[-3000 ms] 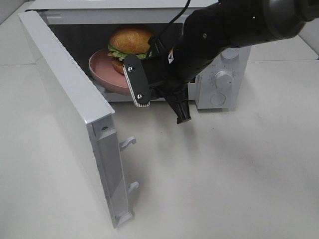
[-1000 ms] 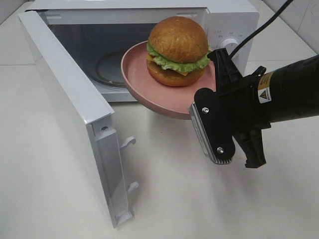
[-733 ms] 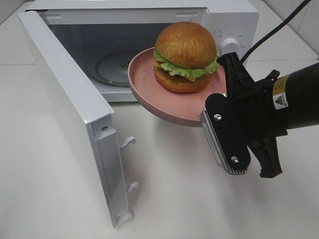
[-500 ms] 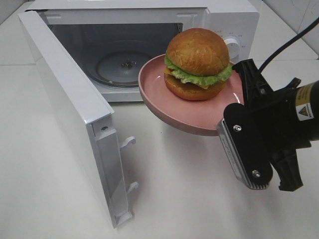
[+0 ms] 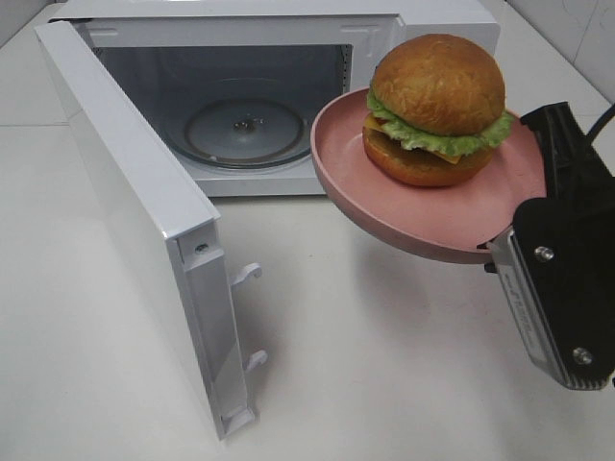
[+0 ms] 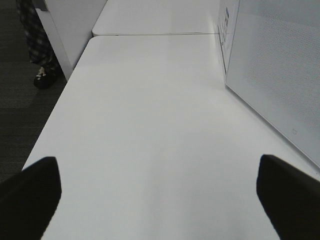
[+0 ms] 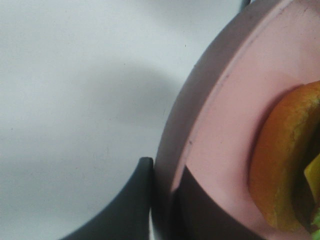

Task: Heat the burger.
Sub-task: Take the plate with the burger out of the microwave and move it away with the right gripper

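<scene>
Surface [image 5: 404, 365]: white and bare in front of the oven, room enough to set something down.
Microwave [image 5: 288, 58]: cavity vacant, its glass turntable [image 5: 235, 130] showing; nothing is inside to heat.
Door [image 5: 144, 211]: swung wide toward the left, clear of the carrying path.
Plate [image 5: 423, 216]: pink, held in the air in front of the control-panel side of the oven, tilted with its near rim lower.
Burger [image 5: 437, 110]: sits on the plate, outside the cavity and off to its right.
Right end effector [image 7: 162, 200]: clenched on the plate's rim, one finger above and one below.
Left end effector [image 6: 160, 200]: released, fingers spread wide over bare surface beside the door, holding nothing.
Doing the step well: my judgement is that the plate should be kept level, since the tall burger could slide or topple on a tilt; move slowly, keep the pinch firm at the rim, and clear the door's edge and the cavity frame.
Overhead view only: shows the vacant cavity, the whole burger, and the plate's tilt.
Right wrist view only: shows the rim pinch close up.
Left wrist view only: shows that arm idle, well apart from the burger.
</scene>
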{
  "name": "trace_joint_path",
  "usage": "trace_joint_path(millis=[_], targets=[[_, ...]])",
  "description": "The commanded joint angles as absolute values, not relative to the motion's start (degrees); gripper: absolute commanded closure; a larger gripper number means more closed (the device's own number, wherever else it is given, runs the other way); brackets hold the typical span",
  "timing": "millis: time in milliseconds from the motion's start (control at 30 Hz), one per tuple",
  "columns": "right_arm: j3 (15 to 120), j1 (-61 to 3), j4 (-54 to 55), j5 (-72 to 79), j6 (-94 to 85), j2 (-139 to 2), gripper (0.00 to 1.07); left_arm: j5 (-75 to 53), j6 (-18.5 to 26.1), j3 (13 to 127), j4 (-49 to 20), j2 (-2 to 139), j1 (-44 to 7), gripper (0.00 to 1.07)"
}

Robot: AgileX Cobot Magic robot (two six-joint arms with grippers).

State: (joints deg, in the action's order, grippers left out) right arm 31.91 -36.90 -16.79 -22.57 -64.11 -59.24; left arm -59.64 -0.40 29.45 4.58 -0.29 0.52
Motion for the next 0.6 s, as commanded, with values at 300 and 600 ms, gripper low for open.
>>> trace_joint_path(millis=[300, 600], targets=[[32.37, -37.01, -21.14, -29.68, -59.64, -50.02, 1.07, -59.24, -0.40, 29.28, 4.58, -1.26, 0.69, 0.07], [32.37, -37.01, -26.81, -36.38, -49.79, -45.44, 1.07, -59.24, -0.40, 29.28, 4.58, -1.26, 0.69, 0.07]])
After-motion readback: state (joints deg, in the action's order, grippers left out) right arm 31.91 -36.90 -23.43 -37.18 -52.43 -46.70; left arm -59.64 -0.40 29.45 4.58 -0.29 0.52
